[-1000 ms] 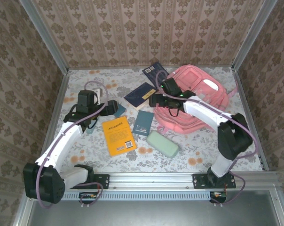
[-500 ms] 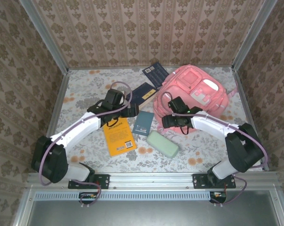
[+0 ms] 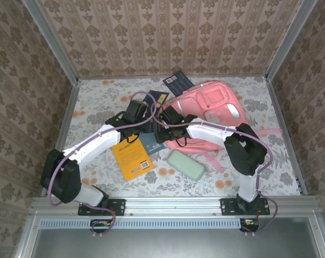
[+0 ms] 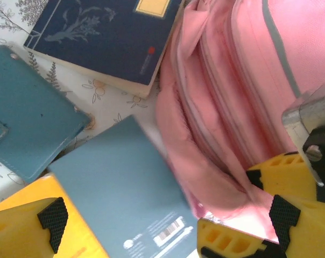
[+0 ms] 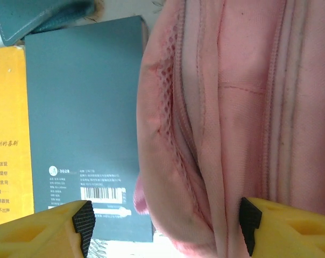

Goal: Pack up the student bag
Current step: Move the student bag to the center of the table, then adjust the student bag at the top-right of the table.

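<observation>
The student bag (image 3: 211, 105) is a big pink backpack lying flat at the table's back right, its zipped edge facing left. In the right wrist view a fold of the bag (image 5: 232, 107) runs between the jaws of my right gripper (image 5: 165, 223). The right pad touches the fabric and the left pad hangs clear over a grey-blue book (image 5: 82, 118). My left gripper (image 4: 168, 215) stands open just left of the bag (image 4: 232, 80), above the same book, holding nothing. From above, the two grippers (image 3: 149, 124) (image 3: 163, 130) nearly meet at the bag's left edge.
A yellow book (image 3: 131, 156) lies under the left arm. One navy book (image 4: 103, 37) lies beside the bag and another (image 3: 177, 81) by the back wall. A teal wallet (image 4: 28, 113) lies left of them. A mint-green case (image 3: 186, 164) sits near the front.
My right gripper has swung left to the bag's left edge and its jaws have narrowed. The bag has turned and shifted. My left gripper has moved right to meet it.
</observation>
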Controlling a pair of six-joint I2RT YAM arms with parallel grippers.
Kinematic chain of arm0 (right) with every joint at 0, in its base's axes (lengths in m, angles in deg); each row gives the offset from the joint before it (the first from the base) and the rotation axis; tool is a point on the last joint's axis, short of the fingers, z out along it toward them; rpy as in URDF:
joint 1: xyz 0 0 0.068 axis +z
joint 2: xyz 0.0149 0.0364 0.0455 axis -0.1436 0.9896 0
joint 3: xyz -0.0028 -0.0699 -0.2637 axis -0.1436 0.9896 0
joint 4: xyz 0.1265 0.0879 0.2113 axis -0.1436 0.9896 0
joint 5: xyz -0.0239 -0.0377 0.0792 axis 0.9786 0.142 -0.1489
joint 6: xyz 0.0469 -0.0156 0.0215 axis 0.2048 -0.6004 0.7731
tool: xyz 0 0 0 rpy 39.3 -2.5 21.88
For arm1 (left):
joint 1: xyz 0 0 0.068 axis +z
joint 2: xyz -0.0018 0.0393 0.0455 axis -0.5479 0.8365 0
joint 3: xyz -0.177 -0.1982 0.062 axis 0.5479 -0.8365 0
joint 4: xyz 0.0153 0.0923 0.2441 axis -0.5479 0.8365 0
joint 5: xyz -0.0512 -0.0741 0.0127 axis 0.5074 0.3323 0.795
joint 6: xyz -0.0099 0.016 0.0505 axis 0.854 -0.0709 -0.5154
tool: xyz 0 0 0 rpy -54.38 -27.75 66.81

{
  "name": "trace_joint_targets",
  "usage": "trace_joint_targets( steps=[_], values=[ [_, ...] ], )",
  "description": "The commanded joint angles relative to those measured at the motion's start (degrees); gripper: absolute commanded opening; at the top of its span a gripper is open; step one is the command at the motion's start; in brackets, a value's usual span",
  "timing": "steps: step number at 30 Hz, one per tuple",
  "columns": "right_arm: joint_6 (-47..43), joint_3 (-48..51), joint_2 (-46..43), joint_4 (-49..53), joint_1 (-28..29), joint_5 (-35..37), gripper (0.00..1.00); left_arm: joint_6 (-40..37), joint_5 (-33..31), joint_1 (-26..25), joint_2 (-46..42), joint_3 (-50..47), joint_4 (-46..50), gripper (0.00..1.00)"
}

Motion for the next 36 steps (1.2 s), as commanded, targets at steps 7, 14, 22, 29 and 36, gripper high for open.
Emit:
trace_joint_targets(
  steps=[7,14,22,29,36],
  values=[
    [-0.2,4.8,-11.4,4.4,-3.4,7.2,0.76,1.3,4.1,-1.1,0.7,-0.5,-4.2,1.0],
    [4.4,21.7,-28.1,3.2,-6.1,12.6,0.74,4.2,9.4,-2.5,6.9,1.6,-6.1,0.82],
    [7.5,34.2,-46.1,7.3,-7.5,16.9,0.7,5.9,10.5,-5.8,16.9,5.9,-4.6,0.71],
    [11.7,39.7,-53.8,11.3,-7.8,18.4,0.66,8.2,10.9,-6.8,24.3,9.6,-3.6,0.61],
    [15.5,44.3,-54.9,10.7,-8.7,19.1,0.58,9.2,8.5,-6.3,27.2,17.4,-0.8,0.0]
  ],
)
